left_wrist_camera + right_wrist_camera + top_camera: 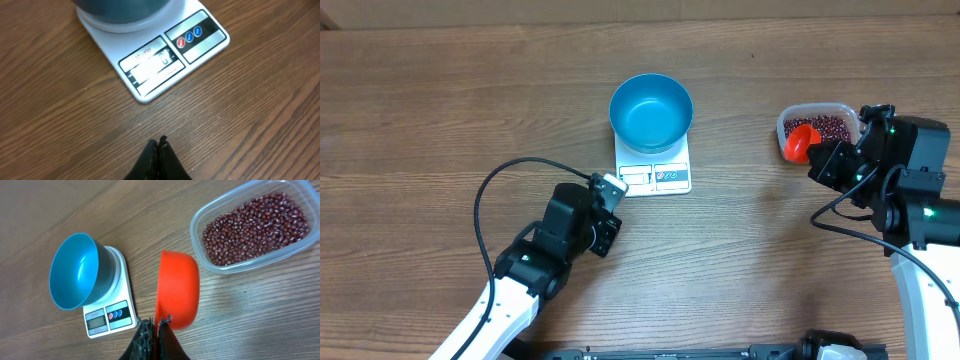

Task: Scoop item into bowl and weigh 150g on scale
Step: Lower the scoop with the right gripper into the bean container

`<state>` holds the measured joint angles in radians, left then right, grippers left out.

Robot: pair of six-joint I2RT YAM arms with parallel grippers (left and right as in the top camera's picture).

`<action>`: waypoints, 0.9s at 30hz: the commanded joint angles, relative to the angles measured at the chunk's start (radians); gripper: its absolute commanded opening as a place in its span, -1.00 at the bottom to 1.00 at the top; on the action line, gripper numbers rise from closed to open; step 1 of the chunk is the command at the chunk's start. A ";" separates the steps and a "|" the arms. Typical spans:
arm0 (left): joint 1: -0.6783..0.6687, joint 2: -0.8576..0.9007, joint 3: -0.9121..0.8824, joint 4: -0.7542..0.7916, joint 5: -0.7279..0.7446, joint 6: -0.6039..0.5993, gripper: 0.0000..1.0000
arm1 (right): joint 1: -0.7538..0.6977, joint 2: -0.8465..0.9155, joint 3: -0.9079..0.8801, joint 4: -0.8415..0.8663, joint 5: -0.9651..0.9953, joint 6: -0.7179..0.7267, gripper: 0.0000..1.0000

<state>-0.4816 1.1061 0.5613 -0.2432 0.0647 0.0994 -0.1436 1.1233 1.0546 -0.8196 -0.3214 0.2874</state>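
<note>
Both closed: left end effector (pixel 159 142) empty near scale (pixel 150 70); right end effector (pixel 156 322) gripping scoop (pixel 177 287) beside tub (pixel 196 227).

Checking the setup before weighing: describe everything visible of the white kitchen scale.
The small flat white rectangular plastic-looking scale lies flat on the brown wooden table. The round bright blue plastic bowl, empty, stands on its platform and hides most of it. Its front strip carries a display window, reading blurred, beside one red and two blue round buttons. Nothing else touches it.
</note>
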 commanded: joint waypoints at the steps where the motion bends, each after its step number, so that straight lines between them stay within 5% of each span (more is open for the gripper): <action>1: 0.007 0.013 -0.004 0.032 0.048 0.080 -0.67 | -0.003 0.001 0.027 -0.003 0.038 -0.006 -0.93; 3: 0.007 0.015 -0.004 0.035 0.048 0.080 -0.26 | -0.003 0.001 0.027 -0.002 0.040 -0.005 -0.93; 6: 0.007 0.016 -0.004 0.035 0.048 0.080 -0.03 | -0.003 0.001 0.027 -0.002 0.040 -0.004 -0.93; 9: 0.005 0.016 -0.004 0.031 0.055 0.076 0.99 | -0.003 0.001 0.027 -0.002 0.040 -0.004 -0.93; 27: 0.005 0.018 -0.004 0.031 0.059 -0.103 0.99 | -0.003 0.001 0.027 0.010 0.041 -0.009 -0.93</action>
<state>-0.4816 1.1156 0.5613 -0.2131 0.1062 0.0307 -0.1436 1.1240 1.0546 -0.8135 -0.2955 0.2874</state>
